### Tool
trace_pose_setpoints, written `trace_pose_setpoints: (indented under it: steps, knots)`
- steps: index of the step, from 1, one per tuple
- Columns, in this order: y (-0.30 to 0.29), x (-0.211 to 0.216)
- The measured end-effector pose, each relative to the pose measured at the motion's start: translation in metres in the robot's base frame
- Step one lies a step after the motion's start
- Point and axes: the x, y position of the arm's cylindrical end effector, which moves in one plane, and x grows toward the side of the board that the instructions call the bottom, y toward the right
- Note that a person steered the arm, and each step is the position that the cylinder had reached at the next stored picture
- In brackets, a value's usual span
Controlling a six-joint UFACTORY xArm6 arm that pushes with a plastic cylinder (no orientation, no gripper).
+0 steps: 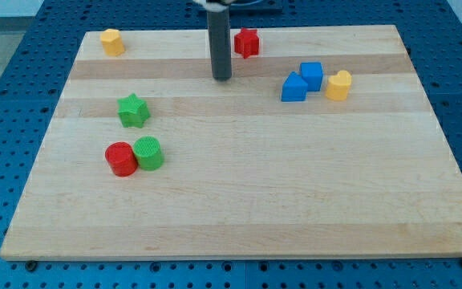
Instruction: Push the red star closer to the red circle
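The red star (pixel 247 42) lies near the board's top edge, a little right of centre. The red circle (pixel 121 159) lies at the left of the board, touching a green circle (pixel 148 153) on its right. My tip (pixel 221 78) rests on the board just below and to the left of the red star, a short gap apart from it. The rod rises straight up out of the view's top.
A green star (pixel 134 110) lies above the red circle. A yellow block (pixel 112 41) sits at the top left corner. Two blue blocks (pixel 293 88) (pixel 312 75) and a yellow block (pixel 338 85) cluster at the right. The wooden board (pixel 239 201) lies on a blue pegboard.
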Motion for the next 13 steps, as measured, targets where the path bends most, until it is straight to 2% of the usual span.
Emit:
trace_pose_setpoints:
  steps: [1,5,7,8,9,10,13]
  knots:
    - [0.000,0.014]
    - [-0.002,0.015]
    - [-0.020,0.086]
    - [-0.020,0.088]
    - [-0.037,0.133]
    - [-0.050,0.158]
    - [-0.096,0.179]
